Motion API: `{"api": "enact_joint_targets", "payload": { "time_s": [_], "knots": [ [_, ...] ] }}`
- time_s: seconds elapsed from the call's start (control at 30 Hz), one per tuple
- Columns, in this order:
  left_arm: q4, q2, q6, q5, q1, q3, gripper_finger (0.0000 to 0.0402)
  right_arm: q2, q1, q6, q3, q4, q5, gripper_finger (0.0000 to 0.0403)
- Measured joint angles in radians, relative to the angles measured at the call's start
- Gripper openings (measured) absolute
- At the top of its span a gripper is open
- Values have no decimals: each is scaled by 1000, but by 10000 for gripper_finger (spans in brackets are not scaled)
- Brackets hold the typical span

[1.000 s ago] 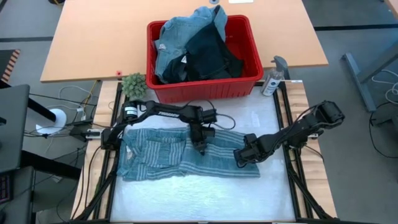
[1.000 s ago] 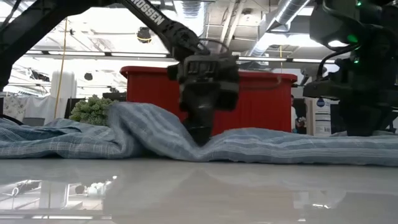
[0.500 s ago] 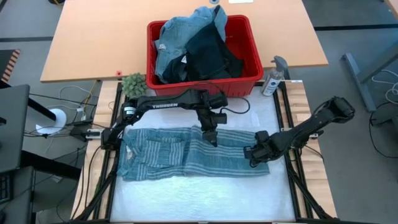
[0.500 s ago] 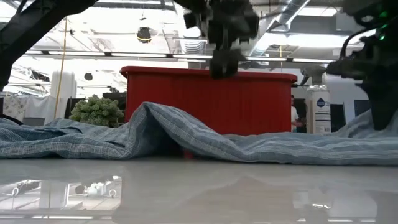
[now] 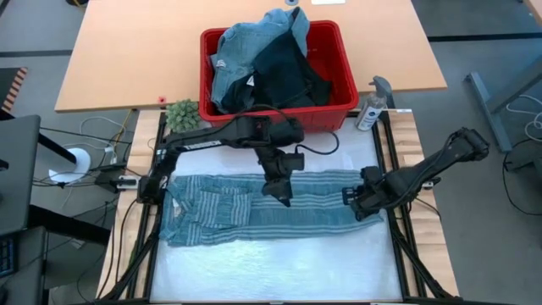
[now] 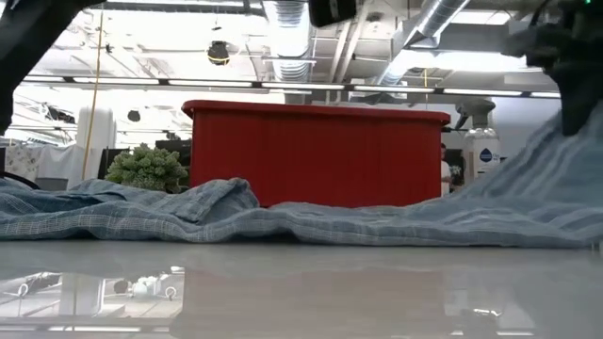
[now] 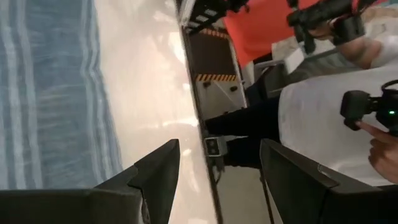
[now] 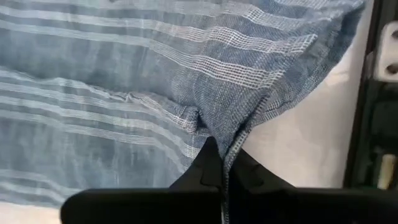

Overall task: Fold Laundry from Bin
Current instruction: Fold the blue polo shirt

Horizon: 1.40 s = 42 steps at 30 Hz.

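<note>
The striped shirt (image 5: 254,207) lies spread across the white worktop (image 5: 271,263). The right gripper (image 5: 362,196) pinches its right edge, lifting it; the left gripper (image 5: 279,193) hangs above the middle, jaws wide and empty. Behind stand the red bin (image 5: 334,119) heaped with laundry (image 5: 262,59), a spray bottle (image 5: 373,106) and a green plant (image 5: 181,114).

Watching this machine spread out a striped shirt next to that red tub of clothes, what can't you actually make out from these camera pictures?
- How many garments the red bin holds: in the high view the top pieces cover whatever lies under them, and in the low view its wall hides them all.
- The left gripper in the low view: cut off by the top edge.
- The underside of the shirt where it still lies flat: hidden against the table in every view.
- The spray bottle's label: too small to read.
</note>
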Motion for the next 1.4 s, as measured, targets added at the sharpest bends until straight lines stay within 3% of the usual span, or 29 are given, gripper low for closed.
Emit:
{"api": "enact_joint_targets", "payload": {
  "time_s": [0.33,0.93,1.4],
  "knots": [
    [24,-154,-67,-116,-22,0,215,22,-43,-110,125,25,82,21],
    [42,-339,-153,-297,-36,0,215,223,-216,-511,137,658,43,21],
    [29,-350,-160,-317,-47,0,215,473,-300,-758,397,668,-64,21]
  ]
}}
